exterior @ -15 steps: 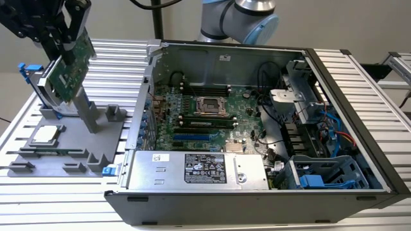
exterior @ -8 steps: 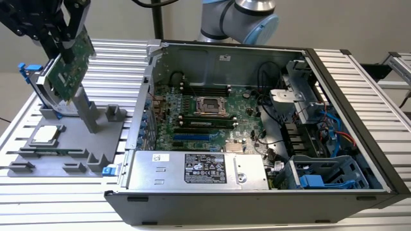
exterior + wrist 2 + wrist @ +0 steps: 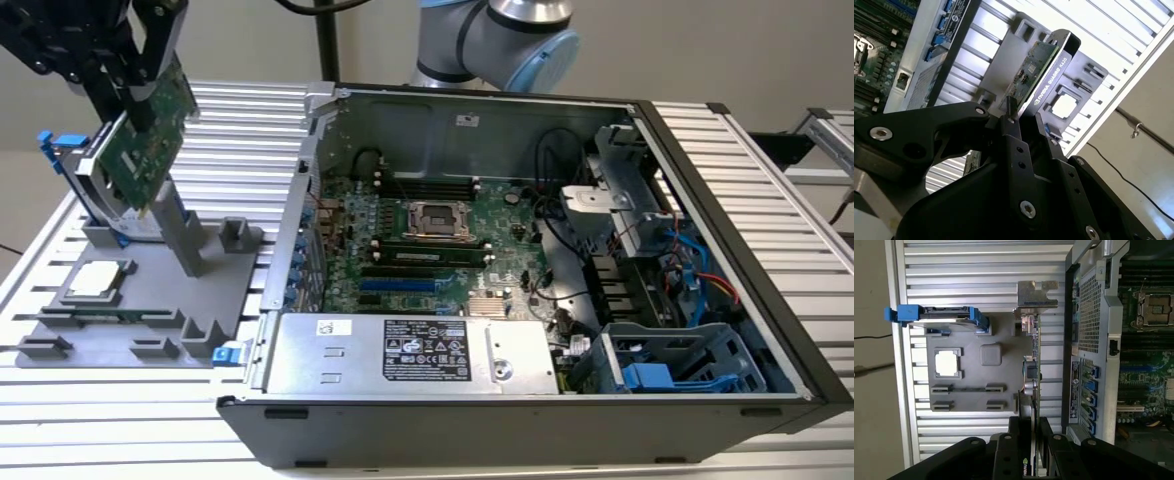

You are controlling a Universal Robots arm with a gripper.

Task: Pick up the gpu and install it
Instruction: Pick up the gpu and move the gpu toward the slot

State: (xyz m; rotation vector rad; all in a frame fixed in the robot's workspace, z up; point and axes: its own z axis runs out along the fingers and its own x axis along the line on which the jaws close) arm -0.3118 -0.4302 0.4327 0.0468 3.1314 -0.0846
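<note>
Over the grey tray at the exterior view's left, the gripper pinches the graphics card by its edge. It looks light, stiff and fragile; bare edges, not components, seem the safest hold.

The gpu showed a green circuit board and bare silver metal bracket; the worktop was ribbed, brushed metal; the parts holder matt grey plastic.
</note>
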